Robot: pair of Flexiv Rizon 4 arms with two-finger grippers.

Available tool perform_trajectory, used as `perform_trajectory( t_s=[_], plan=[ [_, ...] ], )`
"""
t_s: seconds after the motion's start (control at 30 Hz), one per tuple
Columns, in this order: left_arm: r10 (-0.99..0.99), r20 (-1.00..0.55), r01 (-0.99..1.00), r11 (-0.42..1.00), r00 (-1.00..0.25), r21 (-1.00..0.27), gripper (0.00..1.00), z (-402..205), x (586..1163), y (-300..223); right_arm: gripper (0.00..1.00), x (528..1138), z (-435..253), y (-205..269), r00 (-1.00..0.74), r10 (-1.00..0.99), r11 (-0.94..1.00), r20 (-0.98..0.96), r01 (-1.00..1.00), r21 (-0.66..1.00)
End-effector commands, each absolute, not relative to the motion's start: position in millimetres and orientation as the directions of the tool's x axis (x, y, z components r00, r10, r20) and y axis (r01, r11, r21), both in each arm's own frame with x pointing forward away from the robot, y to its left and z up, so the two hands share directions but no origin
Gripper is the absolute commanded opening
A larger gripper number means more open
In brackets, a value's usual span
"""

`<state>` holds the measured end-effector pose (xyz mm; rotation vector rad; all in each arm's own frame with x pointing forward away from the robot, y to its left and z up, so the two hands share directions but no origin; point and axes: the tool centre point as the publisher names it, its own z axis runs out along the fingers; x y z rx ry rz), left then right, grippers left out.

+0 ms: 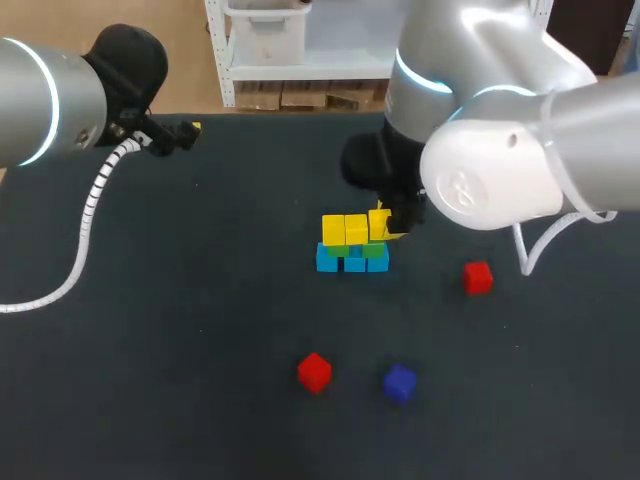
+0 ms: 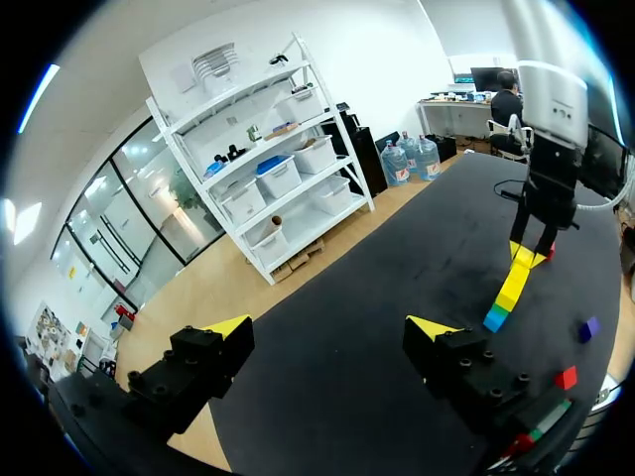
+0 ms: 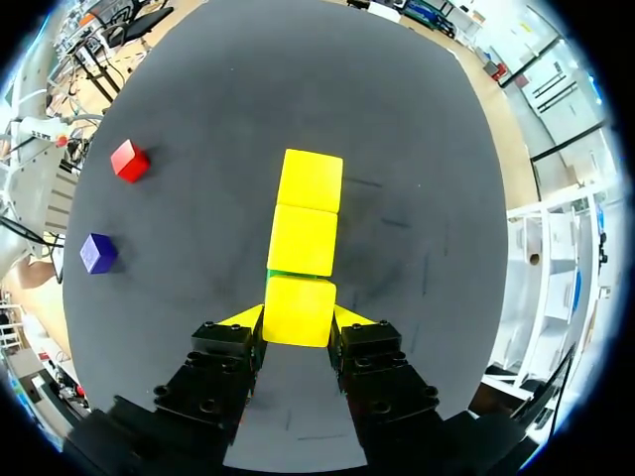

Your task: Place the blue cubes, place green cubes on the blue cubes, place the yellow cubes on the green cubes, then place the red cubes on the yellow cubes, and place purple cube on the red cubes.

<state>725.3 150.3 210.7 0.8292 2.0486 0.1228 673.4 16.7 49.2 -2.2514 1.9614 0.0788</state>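
Observation:
A row of blue cubes (image 1: 329, 261) lies mid-table with green cubes (image 1: 377, 256) on top. Two yellow cubes (image 1: 345, 229) sit on the green layer. My right gripper (image 1: 386, 229) is shut on a third yellow cube (image 3: 299, 309) at the row's right end, in line with the other two (image 3: 309, 206). A sliver of green (image 3: 286, 274) shows under it; I cannot tell whether it touches. Two red cubes (image 1: 478, 277) (image 1: 314, 371) and a purple cube (image 1: 400, 382) lie loose nearer the front. My left gripper (image 1: 186, 133) stands open at the far left edge, holding nothing.
From the left wrist, the stack (image 2: 510, 292), my right arm over it, the purple cube (image 2: 589, 328) and a red cube (image 2: 566, 377) show far ahead. A white coiled cable (image 1: 88, 215) hangs from my left arm over the table's left side.

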Motion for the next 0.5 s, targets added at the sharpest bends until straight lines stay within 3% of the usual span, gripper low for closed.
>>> perform_trajectory(
  t_s=[0.03, 0.5],
  plan=[
    [0.599, -0.708, 0.514, 0.769, -0.374, 0.38, 1.0, 210.5, 727.0, 150.9, 0.0, 676.9, 47.9, 17.4, 0.14, -0.98, -0.131, -0.142, -0.989, -0.073],
    [0.599, -0.708, 0.514, 0.769, -0.374, 0.38, 1.0, 210.5, 727.0, 150.9, 0.0, 673.6, 46.2, 18.6, 0.143, -0.979, -0.135, -0.144, -0.989, -0.063]
  ],
)
